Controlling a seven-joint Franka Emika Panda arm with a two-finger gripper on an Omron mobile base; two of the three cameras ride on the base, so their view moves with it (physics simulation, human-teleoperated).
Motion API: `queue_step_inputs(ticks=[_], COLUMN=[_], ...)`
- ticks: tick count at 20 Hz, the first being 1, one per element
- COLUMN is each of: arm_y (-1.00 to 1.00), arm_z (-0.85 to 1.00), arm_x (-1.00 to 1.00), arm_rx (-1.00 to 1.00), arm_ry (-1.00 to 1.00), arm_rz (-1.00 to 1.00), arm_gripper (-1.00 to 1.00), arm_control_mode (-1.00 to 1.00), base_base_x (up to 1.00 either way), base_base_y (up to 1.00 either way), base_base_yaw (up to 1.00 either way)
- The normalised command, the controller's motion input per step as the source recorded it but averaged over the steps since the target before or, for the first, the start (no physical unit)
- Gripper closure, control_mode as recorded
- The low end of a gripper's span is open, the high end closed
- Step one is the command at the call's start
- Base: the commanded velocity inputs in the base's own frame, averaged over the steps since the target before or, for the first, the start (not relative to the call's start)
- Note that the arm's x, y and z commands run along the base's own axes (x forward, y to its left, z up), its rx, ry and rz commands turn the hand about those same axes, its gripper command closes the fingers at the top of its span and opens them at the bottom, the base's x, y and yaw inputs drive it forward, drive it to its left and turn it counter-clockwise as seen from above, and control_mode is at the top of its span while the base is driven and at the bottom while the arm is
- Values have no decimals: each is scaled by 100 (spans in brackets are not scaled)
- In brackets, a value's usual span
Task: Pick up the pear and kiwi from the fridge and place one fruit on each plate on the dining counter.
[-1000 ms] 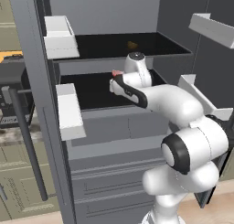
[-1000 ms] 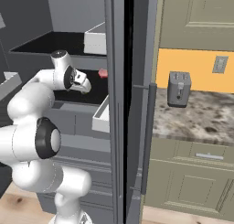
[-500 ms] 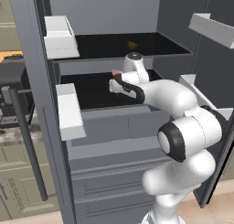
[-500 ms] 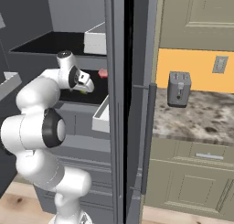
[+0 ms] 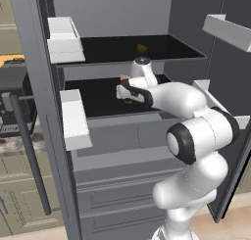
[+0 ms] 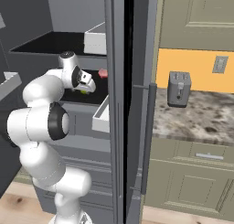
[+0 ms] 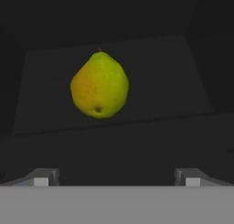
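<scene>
The pear [image 7: 99,85] is yellow-green and lies on the dark lower shelf of the fridge [image 5: 117,131], straight ahead of my hand and a short way off. My gripper [image 7: 116,177] is open, its fingertips [image 7: 43,176] wide apart with nothing between them. From the base, the gripper [image 5: 125,93] is inside the lower shelf recess, just above a sliver of the pear [image 6: 84,91]. A small brownish item [image 5: 141,48] sits on the upper shelf; it is too small to tell whether it is the kiwi. The plates and the dining counter are out of view.
A pink lump [image 6: 103,73] sits on the lower shelf behind my hand. White door bins [image 5: 76,119] hang to the left and a white bin [image 6: 100,115] to the right. Grey drawers [image 5: 117,190] lie below. A toaster [image 6: 178,88] stands on the wall counter.
My arm has folded higher and the hand has pushed a little deeper into the lower shelf recess. The jaws stay open and the pear has not moved.
</scene>
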Motion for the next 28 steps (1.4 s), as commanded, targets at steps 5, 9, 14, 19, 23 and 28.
queue_step_inputs(ticks=[5,9,14,19,23,28], arm_y=[1,2,7,6,6,5], arm_z=[-8,-8,-5,-2,-4,-9], arm_x=[30,26,21,25,24,24], arm_rx=[0,0,0,0,0,0], arm_ry=[1,0,0,0,1,3], arm_rz=[0,0,0,-1,-1,-1], arm_gripper=[-100,-100,-100,-100,-100,-100], arm_control_mode=[-100,-100,-100,-100,-100,-100], base_base_x=[0,0,0,0,0,0], base_base_y=[0,0,0,0,0,0], base_base_yaw=[0,0,0,0,0,0])
